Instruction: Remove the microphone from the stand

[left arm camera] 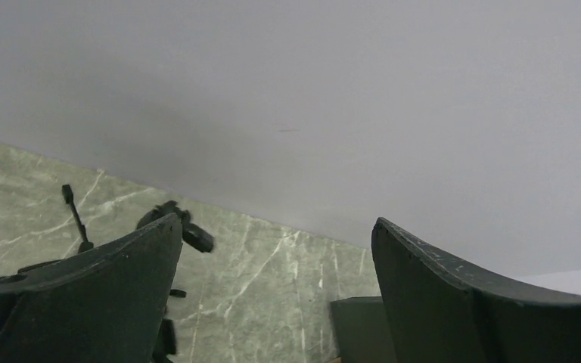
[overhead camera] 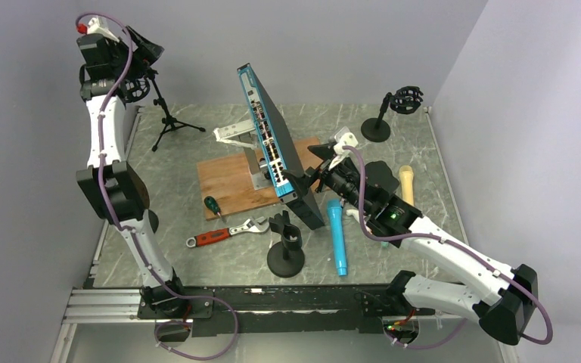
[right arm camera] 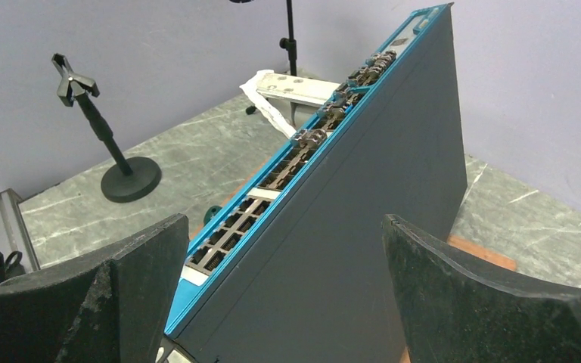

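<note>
A blue microphone (overhead camera: 338, 238) lies flat on the table, just right of the black round-base stand (overhead camera: 286, 253), whose clip is empty. Another round-base stand shows at the left of the right wrist view (right arm camera: 94, 121). A cream microphone (overhead camera: 406, 184) lies further right. My right gripper (overhead camera: 314, 168) (right arm camera: 284, 219) is open beside the leaning network switch (overhead camera: 280, 151), with nothing between its fingers. My left gripper (overhead camera: 150, 53) (left arm camera: 276, 227) is raised high at the back left above a tripod stand (overhead camera: 168, 117), open and empty.
The switch (right arm camera: 363, 212) leans on a metal bracket over a wooden board (overhead camera: 231, 181). A stand with a shock mount (overhead camera: 405, 100) is at the back right. A red-handled wrench (overhead camera: 223, 233) and a green-handled screwdriver (overhead camera: 213, 206) lie front left. Walls enclose the table.
</note>
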`<state>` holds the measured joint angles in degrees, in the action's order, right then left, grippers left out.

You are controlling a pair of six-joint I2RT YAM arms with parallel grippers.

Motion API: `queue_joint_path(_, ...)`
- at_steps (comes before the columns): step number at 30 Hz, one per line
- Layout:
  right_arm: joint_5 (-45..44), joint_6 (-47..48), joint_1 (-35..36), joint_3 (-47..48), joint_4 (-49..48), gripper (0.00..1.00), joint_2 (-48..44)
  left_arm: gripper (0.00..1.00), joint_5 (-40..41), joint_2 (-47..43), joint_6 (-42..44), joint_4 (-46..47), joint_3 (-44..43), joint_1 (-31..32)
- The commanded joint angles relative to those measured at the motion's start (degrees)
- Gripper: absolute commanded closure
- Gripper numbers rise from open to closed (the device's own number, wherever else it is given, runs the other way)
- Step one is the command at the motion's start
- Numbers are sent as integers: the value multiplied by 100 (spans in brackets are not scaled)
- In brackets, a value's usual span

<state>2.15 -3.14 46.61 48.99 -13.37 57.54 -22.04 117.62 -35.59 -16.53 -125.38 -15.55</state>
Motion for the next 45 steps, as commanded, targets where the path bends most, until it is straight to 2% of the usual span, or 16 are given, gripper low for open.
queue_joint_path(1,133,-64,-85,-54,-187,0,-75,2,127,495,54,128,-183,36)
queue_joint_path(5,195,-96,-150,-59,-228,0,-52,4,2,878,82,-147,-325,90)
queue_joint_path(8,255,-86,-179,-22,-217,0,-6,4,187,835,224,-162,-340,156)
queue_joint_path(12,317,-90,-230,-33,-225,0,55,4,332,742,324,-296,-781,201)
queue_joint_path(17,343,-111,-282,-48,-225,0,91,4,334,323,296,-320,-798,263)
queue_joint_path(22,9,-178,-328,-2,10,0,42,4,-69,-381,127,-522,-512,393)
queue_joint_path(28,-1343,-385,-340,681,1464,0,-29,4,-235,-1759,299,-641,724,931)
queue_joint_path(35,-2896,-650,-375,1272,3245,0,-765,3,-509,-3252,498,-1000,1736,1839)
queue_joint_path(39,-3855,-1088,-376,1767,4552,0,-1019,2,-724,-4305,443,-598,2755,2311)
queue_joint_path(45,-4651,-1601,-366,2336,5673,0,-1593,2,-553,-5699,668,-747,3558,2794)
